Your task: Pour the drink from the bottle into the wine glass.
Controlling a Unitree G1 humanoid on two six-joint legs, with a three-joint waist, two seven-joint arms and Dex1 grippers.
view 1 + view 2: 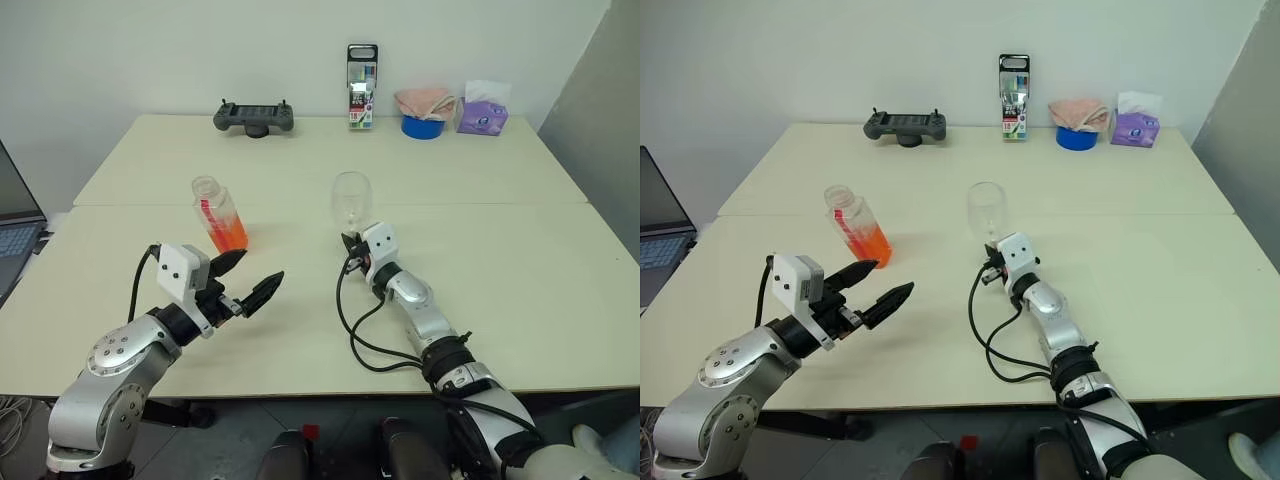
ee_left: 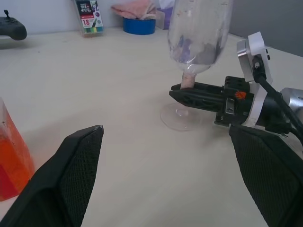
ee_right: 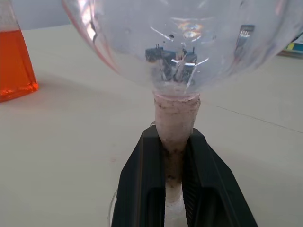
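The wine glass point(image 1: 351, 195) stands upright on the table, its bowl holding no liquid. My right gripper point(image 1: 350, 243) is shut on its stem point(image 3: 174, 118), one black finger on each side just under the bowl. To the left stands the bottle point(image 1: 218, 212), clear plastic with a red stripe; the orange drink point(image 1: 231, 236) fills its lower part. My left gripper point(image 1: 262, 266) hovers open just on the near side of the bottle, apart from it, with nothing between its fingers point(image 2: 75, 175).
Along the far edge of the table point(image 1: 500, 250) lie a black game controller point(image 1: 254, 117), a tall marker pack point(image 1: 362, 87), a blue tape roll point(image 1: 422, 127) with a pink cloth on it, and a purple tissue pack point(image 1: 482, 115). A laptop point(image 1: 15, 225) sits off the left side.
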